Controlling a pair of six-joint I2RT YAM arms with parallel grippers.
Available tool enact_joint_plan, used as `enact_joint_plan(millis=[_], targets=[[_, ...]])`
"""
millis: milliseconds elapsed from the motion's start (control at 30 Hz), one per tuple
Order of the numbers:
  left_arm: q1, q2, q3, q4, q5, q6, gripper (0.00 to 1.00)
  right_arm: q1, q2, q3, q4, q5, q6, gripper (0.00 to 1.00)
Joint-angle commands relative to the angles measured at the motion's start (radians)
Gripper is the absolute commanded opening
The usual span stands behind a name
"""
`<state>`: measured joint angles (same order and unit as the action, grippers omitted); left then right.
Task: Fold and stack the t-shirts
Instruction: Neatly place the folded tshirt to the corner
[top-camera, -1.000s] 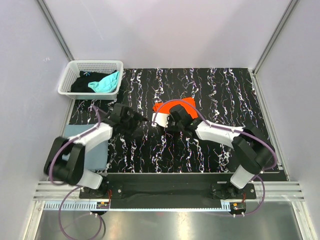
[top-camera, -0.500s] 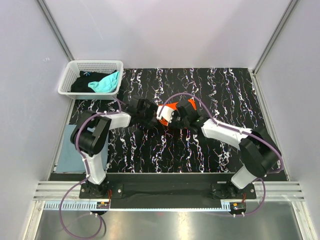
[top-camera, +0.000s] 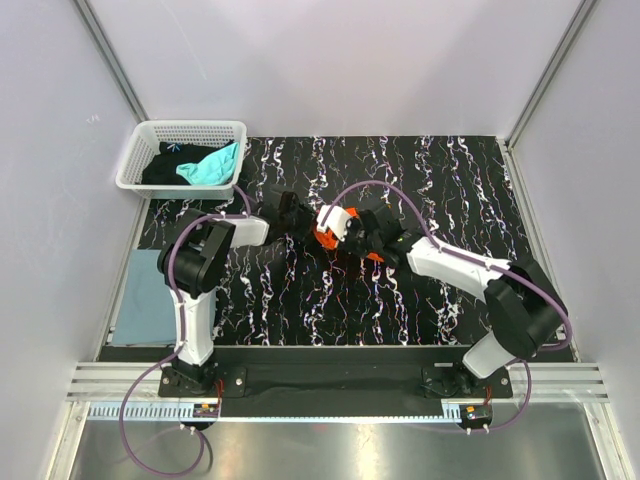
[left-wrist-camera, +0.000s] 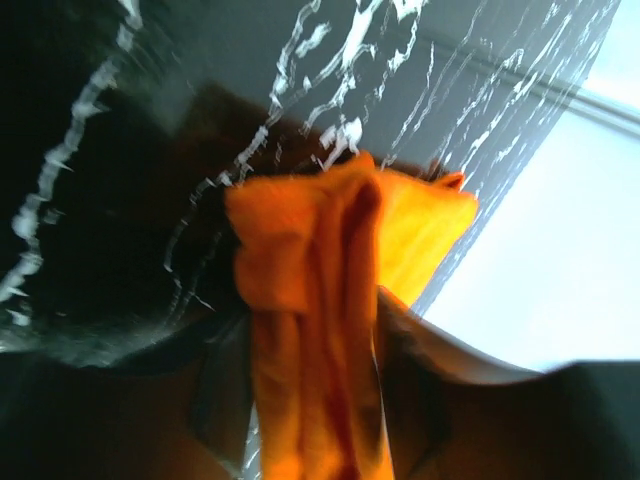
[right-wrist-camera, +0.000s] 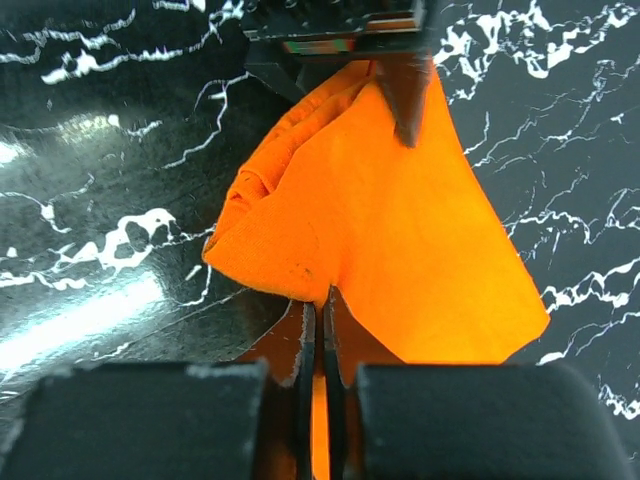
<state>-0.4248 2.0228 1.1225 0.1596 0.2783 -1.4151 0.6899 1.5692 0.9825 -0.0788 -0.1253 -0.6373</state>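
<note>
A black mat with white marble veining (top-camera: 450, 180) fills the middle of the top view, enclosed by pale walls at the left, top and right. In the upper left corner stands one white plastic lattice basket (top-camera: 190, 125). It holds a crumpled teal t-shirt (top-camera: 212, 165) on top of a black t-shirt (top-camera: 165, 170). A flat, folded slate grey-blue t-shirt (top-camera: 145, 300) lies at the lower left, along the mat's left edge. That makes four shirts counted, one of each colour.

The fourth, a bright orange cotton t-shirt (top-camera: 325, 237), is bunched small at the centre of the mat, well away from every edge. Bare mat lies open to its right and below it. Both arms meet over it. The left gripper (left-wrist-camera: 310, 320) has a thick rumpled ridge of orange cloth filling the gap between its fingers. The right gripper (right-wrist-camera: 320, 340) has its jaws pressed nearly together, pinching a thin fold at the shirt's lower edge.
</note>
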Motion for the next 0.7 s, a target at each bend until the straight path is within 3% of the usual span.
enact_joint_plan(millis=[0,133,167,267,300,333,500,667], targets=[[0.021,-0.007,-0.004,0.07,-0.033,0.074,0.37,-0.006,-0.096,0.01,0.016,-0.013,0.045,0.1],[0.021,-0.025,0.017,0.061,-0.024,0.172,0.16,-0.006,-0.153,-0.015,-0.002,0.007,0.125,0.29],[0.021,-0.039,0.02,0.046,-0.019,0.186,0.12,-0.007,-0.165,-0.018,-0.012,0.013,0.146,0.48],[0.026,-0.09,-0.01,0.006,-0.037,0.237,0.03,-0.007,-0.225,-0.033,-0.064,0.061,0.227,0.73],[0.029,-0.137,-0.029,-0.012,-0.045,0.245,0.0,-0.006,-0.268,-0.041,-0.078,0.082,0.241,0.95],[0.032,-0.168,-0.062,-0.025,-0.063,0.27,0.0,-0.006,-0.293,-0.048,-0.093,0.09,0.261,1.0],[0.04,-0.376,-0.121,-0.205,-0.186,0.384,0.0,-0.007,-0.478,-0.117,-0.164,0.121,0.327,1.0],[0.055,-0.542,-0.13,-0.441,-0.349,0.472,0.0,-0.007,-0.613,-0.148,-0.193,0.167,0.502,1.0]])
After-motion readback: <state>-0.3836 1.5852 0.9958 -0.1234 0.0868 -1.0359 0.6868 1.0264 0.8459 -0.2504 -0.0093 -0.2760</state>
